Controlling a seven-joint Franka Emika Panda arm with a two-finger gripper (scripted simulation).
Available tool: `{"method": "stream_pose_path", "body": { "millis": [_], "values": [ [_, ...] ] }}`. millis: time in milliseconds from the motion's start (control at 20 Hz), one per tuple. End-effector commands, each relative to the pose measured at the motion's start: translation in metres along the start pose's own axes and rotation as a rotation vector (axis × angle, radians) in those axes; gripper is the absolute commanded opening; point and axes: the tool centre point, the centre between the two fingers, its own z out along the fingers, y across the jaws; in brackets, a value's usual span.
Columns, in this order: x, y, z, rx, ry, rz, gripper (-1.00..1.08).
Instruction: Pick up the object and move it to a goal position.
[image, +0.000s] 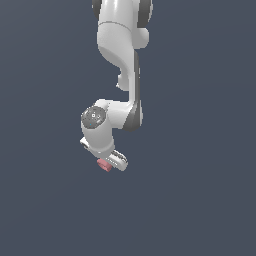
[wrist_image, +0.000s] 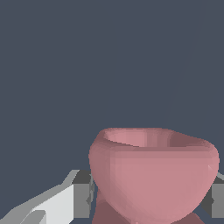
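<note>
The object (image: 103, 166) is a small pink-red rounded piece, showing under the white hand in the exterior view. Close up in the wrist view the object (wrist_image: 153, 175) looks like a little hollow bowl with a rounded belly. My gripper (image: 107, 164) points down over it, and in the wrist view the gripper (wrist_image: 148, 197) has one grey finger pad (wrist_image: 82, 196) against one side of the object and the other pad (wrist_image: 217, 199) against the opposite side. The jaws are shut on it. A darker pink lower part of the object shows just under the belly.
The white arm (image: 122, 55) reaches down from the top of the exterior view. Around it lies a plain dark blue-grey surface (image: 200, 190) with no other objects and no goal mark in sight.
</note>
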Motion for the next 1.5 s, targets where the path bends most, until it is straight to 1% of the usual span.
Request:
{"method": "stream_pose_path", "body": {
  "millis": [0,300,1200,1450],
  "values": [
    [0.0,0.007,-0.014,0.001,0.001,0.001,-1.0],
    [-0.002,0.031,-0.062,0.002,0.001,0.001,-1.0],
    [-0.006,0.13,-0.258,0.002,0.001,0.002,-1.0],
    [-0.006,0.152,-0.305,0.001,0.001,0.002,-1.0]
  ]
}}
